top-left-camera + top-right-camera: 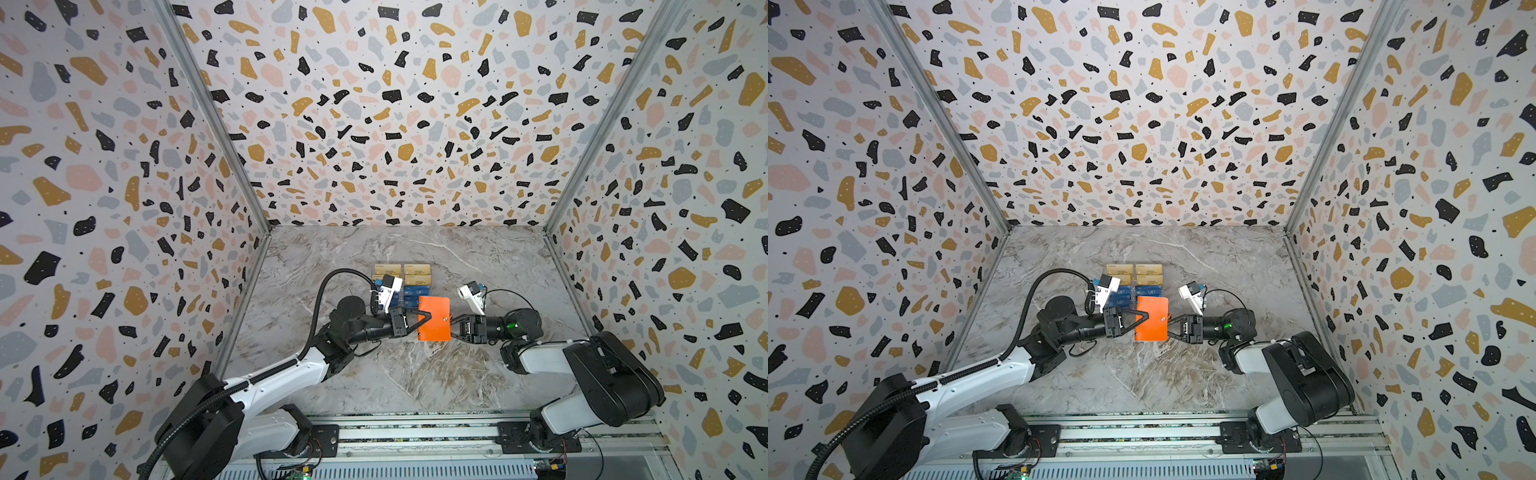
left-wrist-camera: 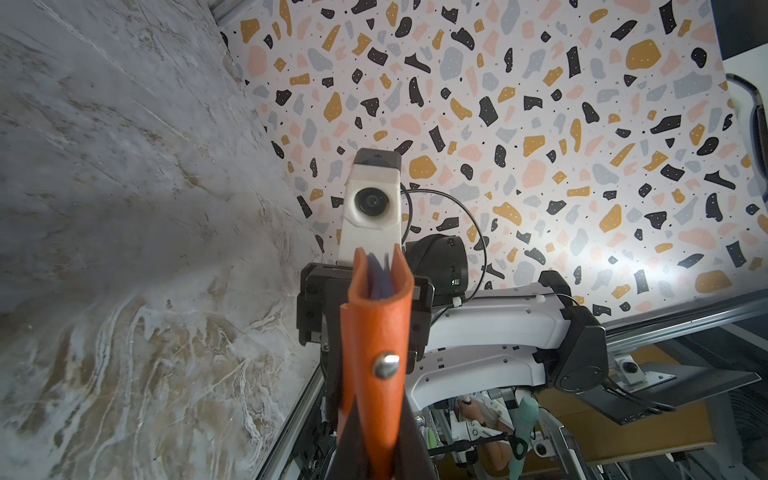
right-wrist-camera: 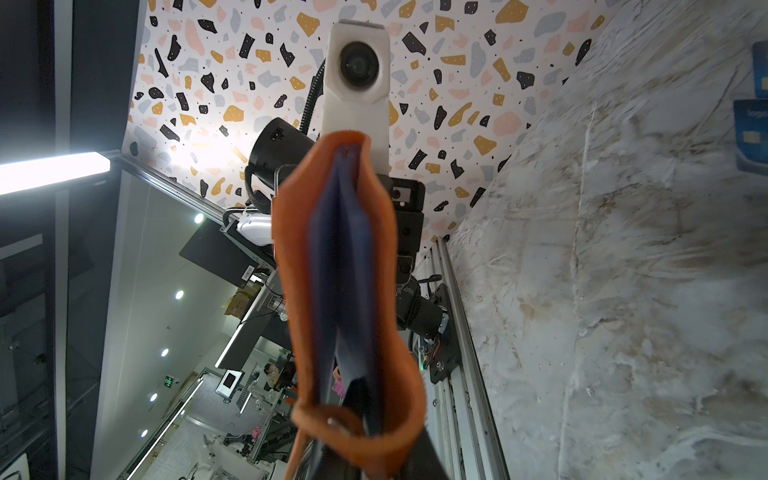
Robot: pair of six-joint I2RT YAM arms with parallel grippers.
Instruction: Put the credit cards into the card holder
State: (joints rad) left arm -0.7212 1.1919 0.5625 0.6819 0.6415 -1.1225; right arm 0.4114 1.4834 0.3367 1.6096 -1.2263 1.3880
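We saw the card holder [image 1: 434,318] raised above the marble table [image 1: 415,374], near its middle, held from both sides. The left jaws were clenched on its left edge and the right jaws pinched its right edge. It was bright orange, rectangular and leather-like, with a small metal snap button [image 2: 385,365]. Seen edge-on from the wrist cameras, its covers gaped slightly [image 3: 299,249] around dark blue layers. Just behind it the credit cards [image 1: 417,272] sat in two columns, gold farther back and blue "VIP" ones [image 1: 413,293] nearer.
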